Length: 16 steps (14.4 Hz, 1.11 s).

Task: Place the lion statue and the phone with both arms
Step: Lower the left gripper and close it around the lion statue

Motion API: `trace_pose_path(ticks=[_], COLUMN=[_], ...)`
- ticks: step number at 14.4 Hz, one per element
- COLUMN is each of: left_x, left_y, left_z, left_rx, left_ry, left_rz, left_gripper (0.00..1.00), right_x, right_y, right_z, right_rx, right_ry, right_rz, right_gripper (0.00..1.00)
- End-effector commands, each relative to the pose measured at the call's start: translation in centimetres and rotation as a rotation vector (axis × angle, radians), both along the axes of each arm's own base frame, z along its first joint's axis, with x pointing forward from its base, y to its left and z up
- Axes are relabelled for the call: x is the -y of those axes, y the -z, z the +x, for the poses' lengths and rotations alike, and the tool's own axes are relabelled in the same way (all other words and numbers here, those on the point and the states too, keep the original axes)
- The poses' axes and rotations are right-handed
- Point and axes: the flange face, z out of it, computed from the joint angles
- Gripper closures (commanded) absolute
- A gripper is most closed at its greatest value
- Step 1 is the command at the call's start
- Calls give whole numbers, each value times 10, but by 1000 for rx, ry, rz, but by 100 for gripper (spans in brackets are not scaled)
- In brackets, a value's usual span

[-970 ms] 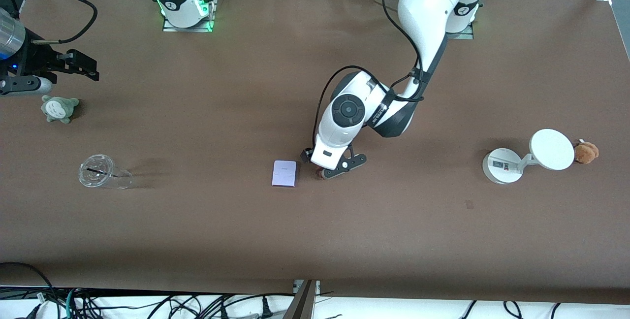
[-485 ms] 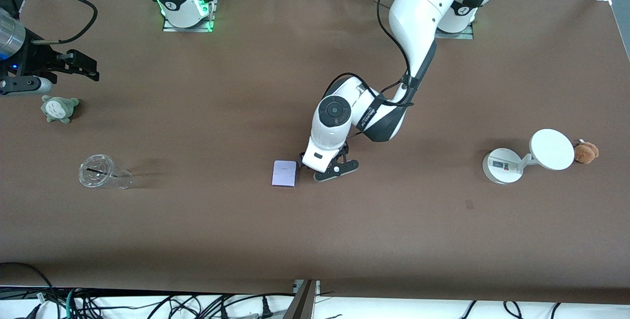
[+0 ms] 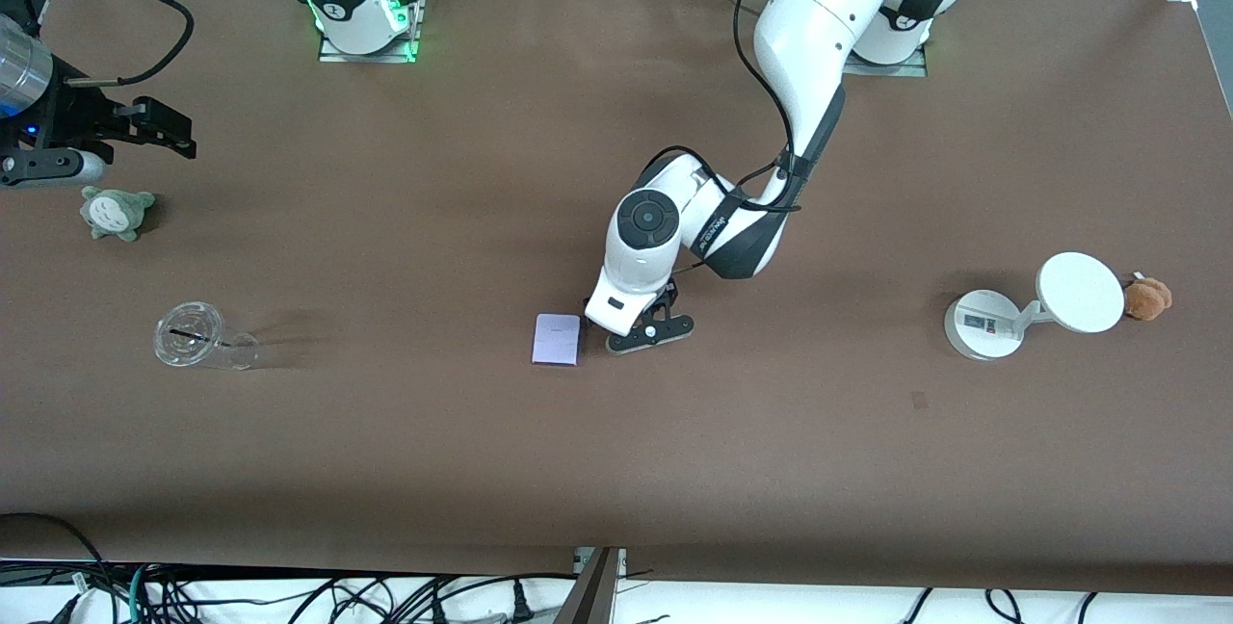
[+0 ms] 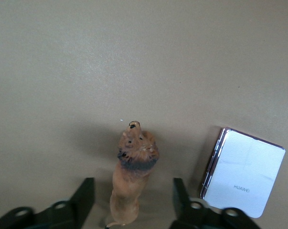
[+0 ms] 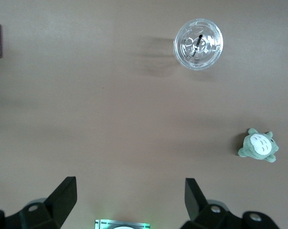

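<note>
Centrally on the brown table (image 3: pixel 616 460) lies the lion statue (image 4: pixel 132 179), one orange-brown figurine with a darker mane band, resting on the surface between the spread fingers (image 4: pixel 84 198) of the left gripper (image 4: pixel 132 202). The fingers stand apart on either side of its body and do not touch it; the jaws are released. In the front view the figurine is hidden under the left gripper (image 3: pixel 643 327) and wrist.

Just beside the lion, toward the right arm's end, lies the phone (image 4: pixel 243 171), one flat pale lavender-white rectangle with rounded corners. "HUAWEI" is printed small on its cover. The front view shows the phone (image 3: pixel 557 339) flat on the table, close to the gripper but apart from it.

The right gripper (image 3: pixel 144 128) waits above the right arm's end of the table, fingers (image 5: pixel 62 195) spread wide and holding nothing.

Other items, one of each:
- grey-green plush (image 3: pixel 116 212), near the right gripper, on the table.
- clear plastic cup (image 3: pixel 197 337) with a dark straw, standing upright, nearer to the front camera than the plush.
- white stand (image 3: pixel 1031 308) with round base and disc, toward the left arm's end; a small label on its base, unreadable.
- brown plush (image 3: pixel 1148 298), just beside the stand's disc.

Nothing lies between lion and phone.
</note>
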Motion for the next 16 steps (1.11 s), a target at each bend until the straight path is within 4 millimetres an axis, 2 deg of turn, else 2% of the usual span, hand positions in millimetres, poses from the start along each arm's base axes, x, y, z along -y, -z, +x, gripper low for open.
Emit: trace_pose_path(ticks=[1, 9, 10, 12, 14, 16], left_x=[3, 4, 4, 3, 2, -10], left_y=[4, 12, 13, 12, 2, -19], left_z=[4, 3, 3, 4, 6, 18], left_rx=[29, 41, 40, 40, 49, 66], left_ry=[29, 32, 32, 42, 45, 35], left_rz=[7, 0, 1, 1, 0, -8], left_gripper=[64, 60, 64, 100, 100, 100], right_x=[-4, -4, -3, -5, -4, -6], right_y=[-5, -4, -4, -1, 3, 2], right_z=[3, 3, 3, 5, 6, 6], right_rx=[4, 1, 1, -5, -11, -11], right_ry=[-4, -7, -15, -12, -6, -6], right_rz=[16, 16, 15, 15, 8, 7], right_gripper=[0, 0, 0, 0, 0, 0])
